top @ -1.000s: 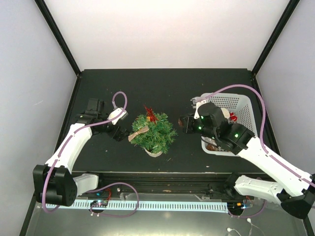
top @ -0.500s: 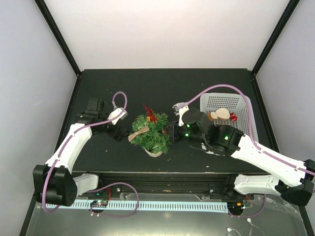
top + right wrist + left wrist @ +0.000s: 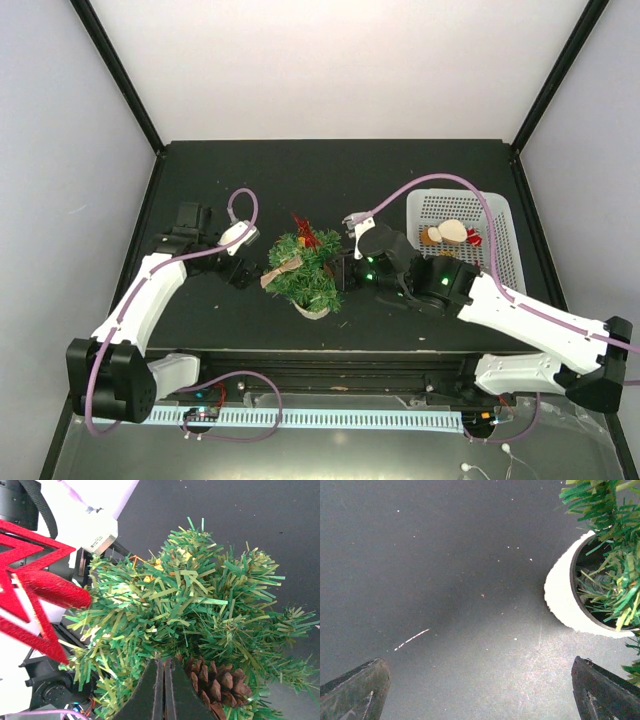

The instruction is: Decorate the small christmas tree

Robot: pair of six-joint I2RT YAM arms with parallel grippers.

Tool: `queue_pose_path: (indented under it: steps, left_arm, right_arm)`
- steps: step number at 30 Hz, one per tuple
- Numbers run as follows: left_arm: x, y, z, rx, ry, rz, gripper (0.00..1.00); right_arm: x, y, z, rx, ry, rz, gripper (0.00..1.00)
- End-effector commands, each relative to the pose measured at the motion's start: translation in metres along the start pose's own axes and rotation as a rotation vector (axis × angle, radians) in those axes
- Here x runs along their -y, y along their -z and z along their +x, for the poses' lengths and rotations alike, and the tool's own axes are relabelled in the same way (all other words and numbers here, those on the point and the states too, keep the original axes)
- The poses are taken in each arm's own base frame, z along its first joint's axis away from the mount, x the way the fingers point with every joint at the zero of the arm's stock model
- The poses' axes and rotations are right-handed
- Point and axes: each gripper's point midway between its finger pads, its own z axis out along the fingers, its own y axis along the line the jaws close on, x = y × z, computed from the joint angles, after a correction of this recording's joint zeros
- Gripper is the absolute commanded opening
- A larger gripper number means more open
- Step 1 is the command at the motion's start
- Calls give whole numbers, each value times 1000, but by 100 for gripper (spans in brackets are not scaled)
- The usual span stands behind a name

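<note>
The tree [image 3: 308, 268] is seen at the centre of the top view, set in a white pot [image 3: 559, 592]. The left gripper [image 3: 479, 680] is spread wide over the table [image 3: 445, 570], just left of the pot. The right gripper [image 3: 163, 687] is pressed together among the needles, with a pine cone [image 3: 215, 687] just beside it; whether anything is pinched cannot be told. A red star [image 3: 30, 580] is seen touching the needles at the left of the right wrist view.

1. The small christmas tree [image 3: 308, 270] stands on the worktop [image 3: 330, 180], toward its front edge.
2. The basket [image 3: 497, 225] sits on the worktop, well to the tree's right.
3. The left tool [image 3: 242, 272] is just left of the tree.
4. The right tool [image 3: 346, 272] reaches into the tree's right side, with a pine cone [image 3: 215, 687] beside it.
</note>
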Motion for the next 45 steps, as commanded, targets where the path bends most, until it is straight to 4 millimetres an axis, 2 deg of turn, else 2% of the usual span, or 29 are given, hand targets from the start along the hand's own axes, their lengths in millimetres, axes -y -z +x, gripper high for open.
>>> queue_pose_path:
  steps: [1, 12, 24, 33, 40, 45]
  left_arm:
    - [0, 6, -2, 22, -12, -17, 99]
    - [0, 6, 1, 13, -18, -24, 99]
    - [1, 8, 1, 19, -24, -30, 99]
    - [0, 10, 1, 20, -31, -43, 99]
    - [-8, 18, -1, 35, -35, -110, 99]
    - [-12, 27, 0, 36, -36, -151, 99]
  right_arm:
    - [-1, -8, -2, 27, -11, 2, 1]
    - [2, -22, 11, -7, -24, -2, 1]
    - [-2, -22, 5, 14, -29, -11, 2]
    - [0, -18, 1, 24, -32, 3, 21]
    - [4, -10, -5, 53, -36, 26, 38]
    - [12, 5, -15, 110, -41, 56, 55]
